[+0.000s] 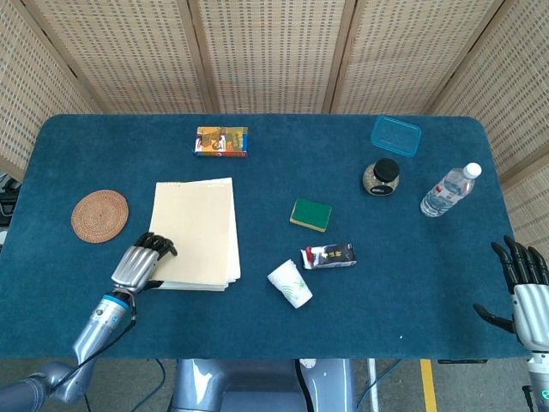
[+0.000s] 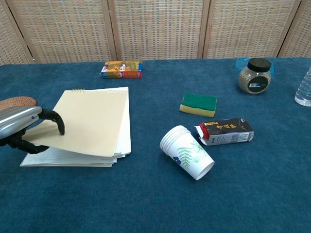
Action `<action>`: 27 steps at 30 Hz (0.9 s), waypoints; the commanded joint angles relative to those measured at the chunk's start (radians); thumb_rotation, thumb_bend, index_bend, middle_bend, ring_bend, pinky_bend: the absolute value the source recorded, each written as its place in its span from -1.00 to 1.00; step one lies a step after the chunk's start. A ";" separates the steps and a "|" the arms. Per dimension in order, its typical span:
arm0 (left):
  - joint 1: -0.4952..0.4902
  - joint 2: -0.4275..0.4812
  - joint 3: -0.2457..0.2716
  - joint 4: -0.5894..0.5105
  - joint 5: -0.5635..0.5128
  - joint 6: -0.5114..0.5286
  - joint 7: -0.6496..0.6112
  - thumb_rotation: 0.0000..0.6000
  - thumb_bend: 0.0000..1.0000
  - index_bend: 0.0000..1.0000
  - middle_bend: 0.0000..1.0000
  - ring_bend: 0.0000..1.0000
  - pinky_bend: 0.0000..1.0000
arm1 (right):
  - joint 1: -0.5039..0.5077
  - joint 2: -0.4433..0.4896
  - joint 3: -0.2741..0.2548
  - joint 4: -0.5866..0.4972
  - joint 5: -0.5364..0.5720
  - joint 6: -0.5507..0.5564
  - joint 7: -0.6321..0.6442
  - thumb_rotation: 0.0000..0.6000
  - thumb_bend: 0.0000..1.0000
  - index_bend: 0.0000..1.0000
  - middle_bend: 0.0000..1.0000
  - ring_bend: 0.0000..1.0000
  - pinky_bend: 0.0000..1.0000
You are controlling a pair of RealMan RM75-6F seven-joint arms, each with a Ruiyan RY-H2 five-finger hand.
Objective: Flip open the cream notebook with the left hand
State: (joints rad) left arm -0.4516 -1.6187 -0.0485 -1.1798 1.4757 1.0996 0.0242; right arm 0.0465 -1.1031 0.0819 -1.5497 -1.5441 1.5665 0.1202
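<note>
Looking down in the head view, left hand (image 1: 141,261) sits at the near-left corner of the cream notebook (image 1: 199,232), fingers curled over the cover edge; notebook lies left of centre on the blue table (image 1: 257,335), between the woven coaster (image 1: 99,215) and the green sponge (image 1: 310,215), colourful box (image 1: 221,141) behind it. Right hand (image 1: 523,283) is at the far right table edge, fingers spread, holding nothing, well apart from everything. Paper cup (image 1: 290,284) on its side, small carton (image 1: 329,255), jar (image 1: 382,176), bottle (image 1: 449,190) and blue lid (image 1: 396,135) all off to the right. Chest view: left hand (image 2: 24,128) pinches the cover's left edge, fingers hooked over the top, thumb underneath, cover raised off the page stack at that side while the far spiral edge stays down. Right hand not shown here. Judged step: mid-flip, cover only partly up. Risks: thin cover slipping out of the pinch and dropping shut; extra pages caught with the cover; pulling sideways instead of up dragging the whole notebook or creasing the cover.
</note>
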 commanded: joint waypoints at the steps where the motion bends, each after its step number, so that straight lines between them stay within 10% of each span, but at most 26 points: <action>1: -0.005 0.003 0.021 0.018 0.032 0.017 0.003 1.00 0.01 0.44 0.10 -0.16 -0.33 | -0.001 0.001 0.000 -0.001 0.000 0.001 0.002 1.00 -1.00 -1.00 -1.00 -1.00 -1.00; 27: 0.077 0.232 0.325 -0.050 0.442 0.342 -0.170 1.00 0.05 0.58 0.21 -0.07 -0.23 | 0.001 -0.009 -0.008 -0.005 -0.013 0.000 -0.028 1.00 -1.00 -1.00 -1.00 -1.00 -1.00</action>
State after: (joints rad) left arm -0.3890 -1.4018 0.2592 -1.2272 1.8999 1.4218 -0.1291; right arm 0.0474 -1.1120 0.0737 -1.5550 -1.5566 1.5667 0.0916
